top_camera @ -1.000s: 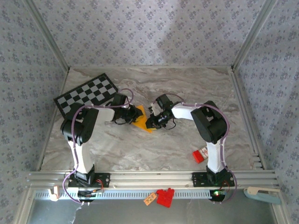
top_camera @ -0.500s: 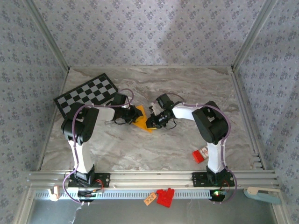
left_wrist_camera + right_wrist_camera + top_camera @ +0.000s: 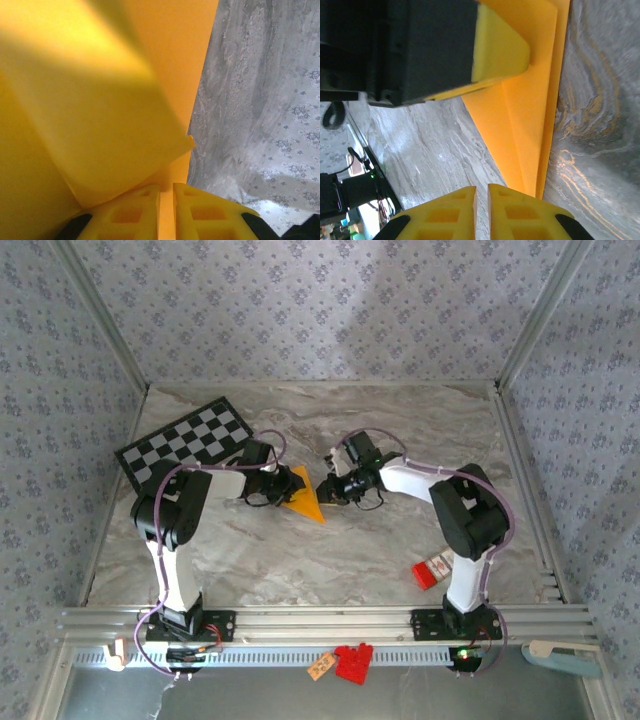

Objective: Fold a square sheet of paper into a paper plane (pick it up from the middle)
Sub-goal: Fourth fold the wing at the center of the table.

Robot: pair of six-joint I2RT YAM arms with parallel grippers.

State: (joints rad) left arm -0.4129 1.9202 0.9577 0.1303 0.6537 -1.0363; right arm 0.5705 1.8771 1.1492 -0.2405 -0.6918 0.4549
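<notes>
Folded orange paper [image 3: 305, 502] lies on the counter [image 3: 400, 430], left gripper [image 3: 166, 186] pinched on it (jaws barely apart), right gripper [image 3: 481, 189] closed and empty beside its tip.

The left gripper [image 3: 288, 486] hides part of the folded paper [image 3: 308, 505]

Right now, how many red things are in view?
2: a red block on the table by the right arm's base, and a red piece below the rail. More may be hidden.
</notes>
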